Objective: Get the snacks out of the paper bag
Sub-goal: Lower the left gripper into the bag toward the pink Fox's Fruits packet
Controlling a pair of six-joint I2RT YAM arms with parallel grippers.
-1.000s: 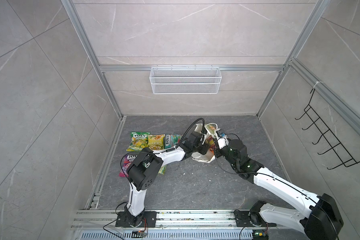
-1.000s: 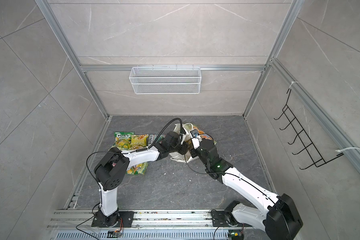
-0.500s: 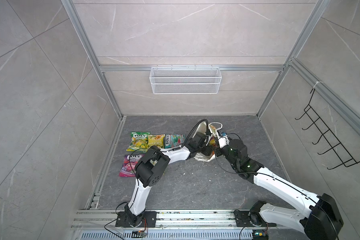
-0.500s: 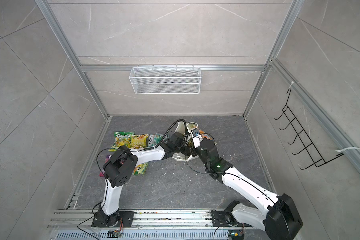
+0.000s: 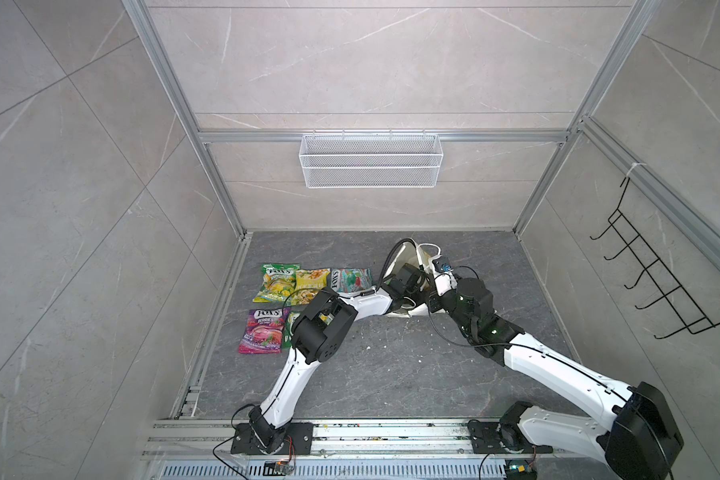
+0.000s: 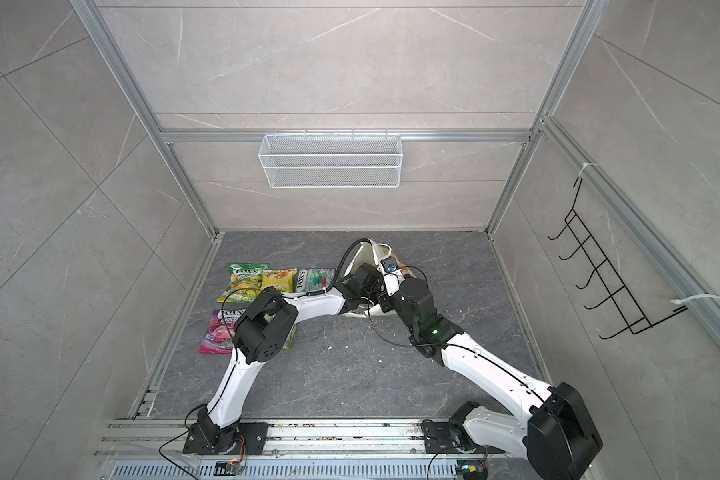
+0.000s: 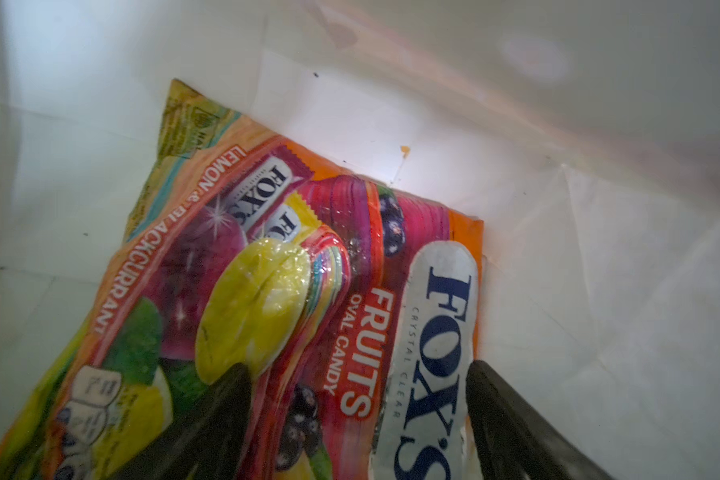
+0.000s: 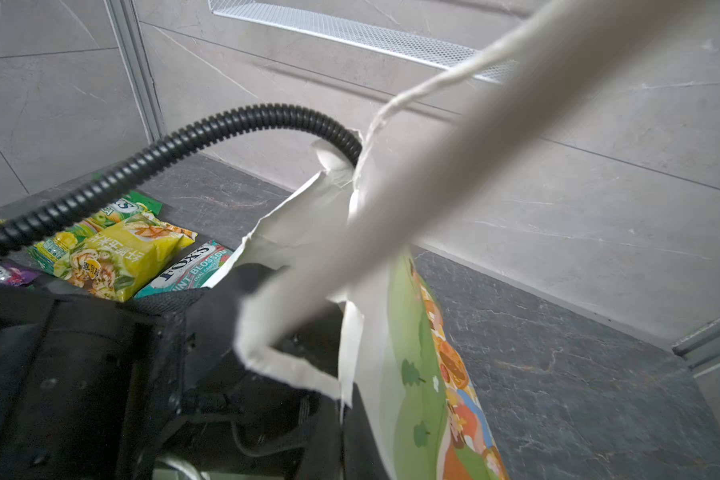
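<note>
The white paper bag [image 5: 408, 257] lies on the grey floor with its mouth toward the left arm; its printed side [image 8: 412, 353] shows in the right wrist view. My left gripper [image 7: 358, 419] is deep inside the bag and open, its dark fingers [image 7: 225, 415] straddling an orange-red FOX'S Fruits packet [image 7: 292, 266]. From the top views the bag hides this gripper. My right gripper [image 8: 344, 424] is shut on the bag's wall near the mouth. On the floor lie snacks: green-yellow [image 5: 276, 282], yellow [image 5: 312, 282], teal [image 5: 352, 279] and purple [image 5: 264, 330].
A white wire mesh basket [image 5: 371, 166] hangs on the back wall and a black hook rack [image 5: 657, 282] on the right wall. The left arm's elbow [image 5: 321, 328] hovers over the floor packets. Its ribbed black cable [image 8: 225, 124] arcs into the bag's mouth.
The left arm has pushed further right into the bag, its elbow swinging over the floor packets, and its jaws have spread wider. The right gripper and the bag have stayed put.
</note>
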